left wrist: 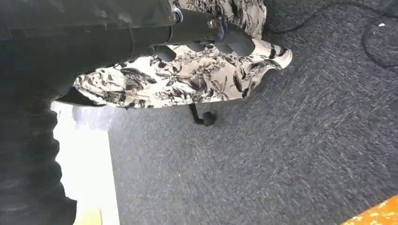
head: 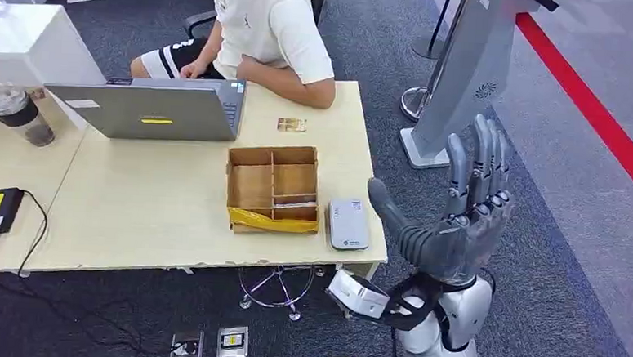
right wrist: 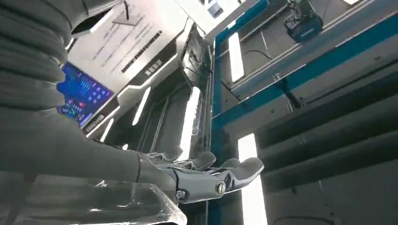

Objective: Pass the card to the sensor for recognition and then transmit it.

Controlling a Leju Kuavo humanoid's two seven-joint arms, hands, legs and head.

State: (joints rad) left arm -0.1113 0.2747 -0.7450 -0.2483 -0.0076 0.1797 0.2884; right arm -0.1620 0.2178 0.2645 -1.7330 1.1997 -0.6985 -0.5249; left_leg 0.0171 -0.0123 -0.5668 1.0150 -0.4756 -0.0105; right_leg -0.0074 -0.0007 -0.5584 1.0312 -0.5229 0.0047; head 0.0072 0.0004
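From the head view, a light wooden table [head: 172,212] is seen on dark grey carpet, with a red floor line at the far right. On it stand a divided wooden box [head: 273,188], a grey sensor [head: 348,223] just beside it, a laptop [head: 153,109] and, farther back, the card [head: 291,125], near a seated person [head: 260,28]. The right hand [head: 459,210] is raised beside the table, fingers spread, holding nothing.

In the left wrist view, the left hand [left wrist: 206,33] is seen over carpet with open fingers; its grasp cannot be told.

In the right wrist view, straight fingers [right wrist: 211,173] are set against lit panels.
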